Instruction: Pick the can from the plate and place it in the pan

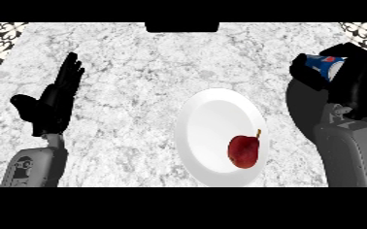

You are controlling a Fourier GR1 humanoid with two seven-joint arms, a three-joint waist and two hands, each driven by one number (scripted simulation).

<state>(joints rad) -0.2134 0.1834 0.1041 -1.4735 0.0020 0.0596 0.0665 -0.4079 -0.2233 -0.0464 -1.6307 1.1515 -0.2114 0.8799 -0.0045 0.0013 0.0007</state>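
Curling round a blue can (326, 66) at the right edge of the head view, the right hand (315, 80) holds it up over the counter, well clear of the plate (208, 126). The can is a small cylinder, blue with white and a touch of red on its side, lying tilted in the grip so that one end points up and left; black fingers cover most of its body, so any lettering cannot be read. Behind and below the hand there is a dark rounded shape that may be the pan, though the hand and grey forearm hide too much to be sure.

The plate is smooth, glossy white and round, with a shallow raised rim. On its lower right part lies a dark red pear-shaped fruit (243, 150) with a short brown stem pointing up.

The counter (143, 68) is a mottled grey-and-white stone, speckled and veined all over.

The left hand (50, 104) rests at the left of the view, fingers straight and pointing upward, thumb spread to the side, holding nothing
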